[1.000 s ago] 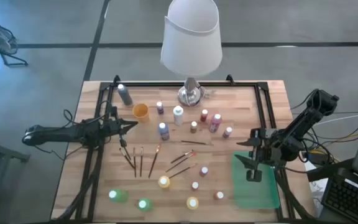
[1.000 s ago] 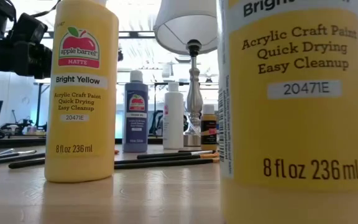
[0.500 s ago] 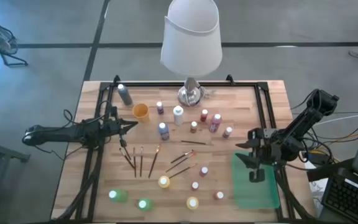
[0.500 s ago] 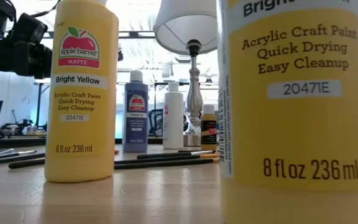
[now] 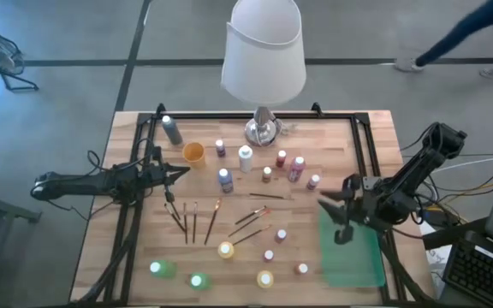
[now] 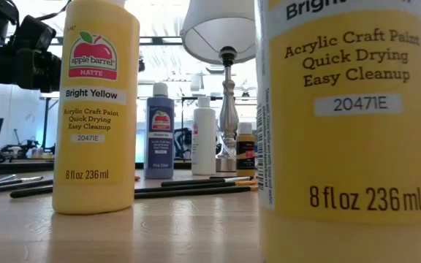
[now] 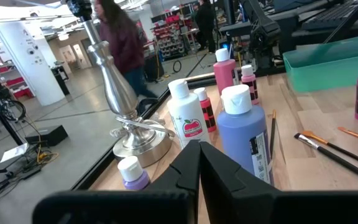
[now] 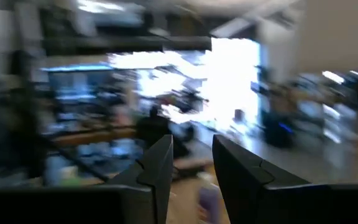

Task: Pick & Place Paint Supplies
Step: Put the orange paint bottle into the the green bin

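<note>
Small paint bottles with white caps stand upright on the wooden table: a blue one (image 5: 225, 179) (image 7: 244, 137), a white one (image 5: 246, 158), a pink one (image 5: 295, 167), two yellow ones (image 5: 226, 250) (image 6: 97, 109). Thin paintbrushes (image 5: 195, 221) (image 6: 196, 186) lie flat at mid-table. My left gripper (image 5: 181, 174) (image 7: 199, 146) hovers shut at the table's left, pointing at the blue bottle. My right gripper (image 5: 334, 219) (image 8: 191, 149) is open and empty, above the left edge of the green tray (image 5: 358, 257).
A lamp (image 5: 264, 60) with a white shade stands at the far middle, its metal base (image 7: 135, 140) near the white bottle. An orange cup (image 5: 193, 153) and a grey bottle (image 5: 172, 130) sit far left. Green bottles (image 5: 163, 269) stand near left. A person walks past beyond the table.
My right gripper has swung a little toward the table's left and far edge, from over the tray to its left edge; its wrist view is blurred. The bottles and brushes have stayed in place. A person has come into view beyond the table's far right.
</note>
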Motion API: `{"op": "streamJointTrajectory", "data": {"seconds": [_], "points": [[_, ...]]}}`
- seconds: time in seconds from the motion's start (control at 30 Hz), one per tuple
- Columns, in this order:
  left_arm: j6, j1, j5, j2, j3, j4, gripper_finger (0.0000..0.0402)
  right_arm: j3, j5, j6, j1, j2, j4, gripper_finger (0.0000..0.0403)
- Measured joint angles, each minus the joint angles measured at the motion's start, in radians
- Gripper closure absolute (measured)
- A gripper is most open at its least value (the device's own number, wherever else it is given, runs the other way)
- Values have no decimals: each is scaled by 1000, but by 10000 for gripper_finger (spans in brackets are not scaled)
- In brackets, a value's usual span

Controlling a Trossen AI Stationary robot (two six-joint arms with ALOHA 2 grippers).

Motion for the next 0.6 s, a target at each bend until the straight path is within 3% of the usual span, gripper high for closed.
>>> {"op": "streamJointTrajectory", "data": {"seconds": [0.1, 0.37, 0.43, 0.6], "points": [[0, 0, 0, 0, 0, 0, 389, 7, 76, 3, 2, -2, -74, 301], [0, 0, 0, 0, 0, 0, 389, 53, 73, 49, -14, -1, -246, 318], [0, 0, 0, 0, 0, 0, 389, 53, 28, 102, -37, 0, -294, 324], [0, 0, 0, 0, 0, 0, 389, 53, -230, 173, -157, 1, -385, 340]]}}
